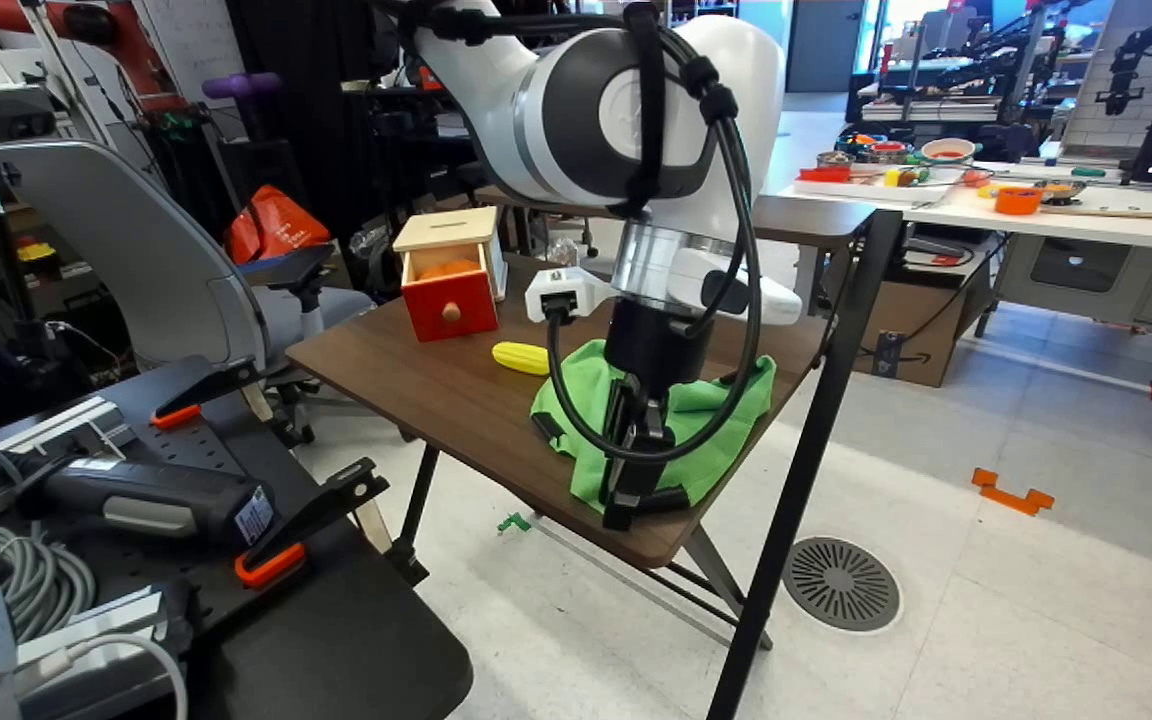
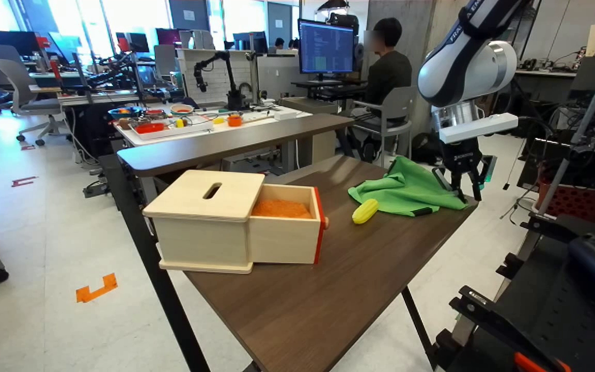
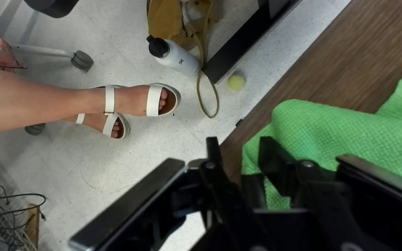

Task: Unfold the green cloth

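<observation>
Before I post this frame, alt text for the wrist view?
An open claw at the edge of a rumpled green cloth, near the edge of a brown table. Past the table, a person's sandalled feet, a white bottle, a tan bag and a yellow ball show against pale floor.

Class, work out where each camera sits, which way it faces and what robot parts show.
In an exterior view: nearer the box, looking past it to arm and end effector.
In an exterior view: nearer the cloth, box beyond; same parts.
Wrist view: on the arm, facing down at cloth and floor; fingers show.
Both exterior views share box, cloth, table.
</observation>
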`<control>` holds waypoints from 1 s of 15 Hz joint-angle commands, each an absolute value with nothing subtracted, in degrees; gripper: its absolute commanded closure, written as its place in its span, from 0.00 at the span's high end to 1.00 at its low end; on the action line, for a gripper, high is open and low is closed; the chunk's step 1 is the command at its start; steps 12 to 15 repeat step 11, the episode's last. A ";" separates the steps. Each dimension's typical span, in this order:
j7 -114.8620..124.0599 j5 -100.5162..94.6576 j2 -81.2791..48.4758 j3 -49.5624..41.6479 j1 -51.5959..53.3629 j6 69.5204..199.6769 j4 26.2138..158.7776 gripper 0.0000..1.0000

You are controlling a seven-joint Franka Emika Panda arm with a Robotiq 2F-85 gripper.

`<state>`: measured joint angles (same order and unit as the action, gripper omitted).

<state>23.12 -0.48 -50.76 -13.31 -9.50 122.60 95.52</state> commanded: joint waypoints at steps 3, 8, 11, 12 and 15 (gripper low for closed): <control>23.64 0.61 -38.55 -13.83 -7.09 123.88 103.93 0.85; 21.36 -0.44 -24.40 -11.97 -4.98 123.60 113.89 1.00; 22.57 -0.25 -28.49 -12.23 -5.77 122.65 108.56 1.00; 22.57 -0.25 -28.49 -12.23 -5.77 122.65 108.56 1.00; 22.57 -0.25 -28.49 -12.23 -5.77 122.65 108.56 1.00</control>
